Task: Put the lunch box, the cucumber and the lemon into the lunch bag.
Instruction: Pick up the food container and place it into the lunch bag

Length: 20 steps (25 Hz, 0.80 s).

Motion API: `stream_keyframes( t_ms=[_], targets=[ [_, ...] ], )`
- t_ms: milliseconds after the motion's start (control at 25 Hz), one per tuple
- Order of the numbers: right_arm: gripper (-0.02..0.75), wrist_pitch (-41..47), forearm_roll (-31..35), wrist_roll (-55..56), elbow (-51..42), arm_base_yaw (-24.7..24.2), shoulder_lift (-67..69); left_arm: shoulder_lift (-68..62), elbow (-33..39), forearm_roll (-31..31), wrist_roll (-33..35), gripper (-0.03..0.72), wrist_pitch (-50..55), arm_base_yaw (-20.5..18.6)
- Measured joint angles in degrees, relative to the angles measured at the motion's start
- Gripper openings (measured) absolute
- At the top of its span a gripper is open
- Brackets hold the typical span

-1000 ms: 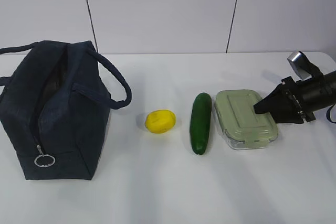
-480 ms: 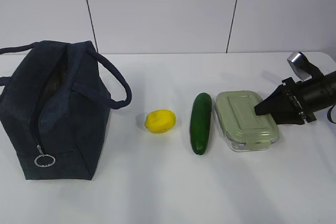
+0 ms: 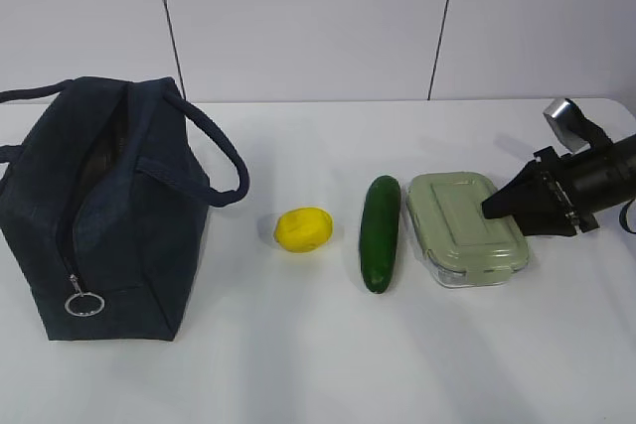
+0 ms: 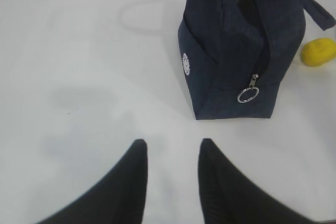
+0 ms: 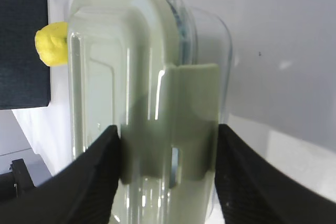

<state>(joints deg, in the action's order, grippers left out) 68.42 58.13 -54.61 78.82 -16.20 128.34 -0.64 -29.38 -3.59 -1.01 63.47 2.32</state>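
The right gripper [image 3: 489,208] straddles the right end of the lunch box [image 3: 463,225], its fingers [image 5: 94,182] flanking the lid clip and seemingly touching it. The cucumber [image 3: 380,232] lies just left, then the lemon [image 3: 302,228] and the unzipped lunch bag [image 3: 104,208]. The left gripper [image 4: 172,153] hovers parted and empty.

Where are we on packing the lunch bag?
Nothing packed yet. The lunch bag stands unzipped; lemon and cucumber lie on the table. Right gripper straddles the lunch box clip end, which isn't lifted. Left gripper hovers open, empty.
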Motion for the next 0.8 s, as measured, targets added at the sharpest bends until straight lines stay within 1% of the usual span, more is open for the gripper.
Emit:
stream_keyframes(
  t_ms=[320,800],
  targets=[
    [0.366,0.1,0.0,0.3,0.0,0.0,0.0,0.0,0.0,0.0,0.0,0.234,0.0,0.0],
    [0.351,0.1,0.2,0.3,0.0,0.0,0.0,0.0,0.0,0.0,0.0,0.234,0.0,0.0]
  ],
)
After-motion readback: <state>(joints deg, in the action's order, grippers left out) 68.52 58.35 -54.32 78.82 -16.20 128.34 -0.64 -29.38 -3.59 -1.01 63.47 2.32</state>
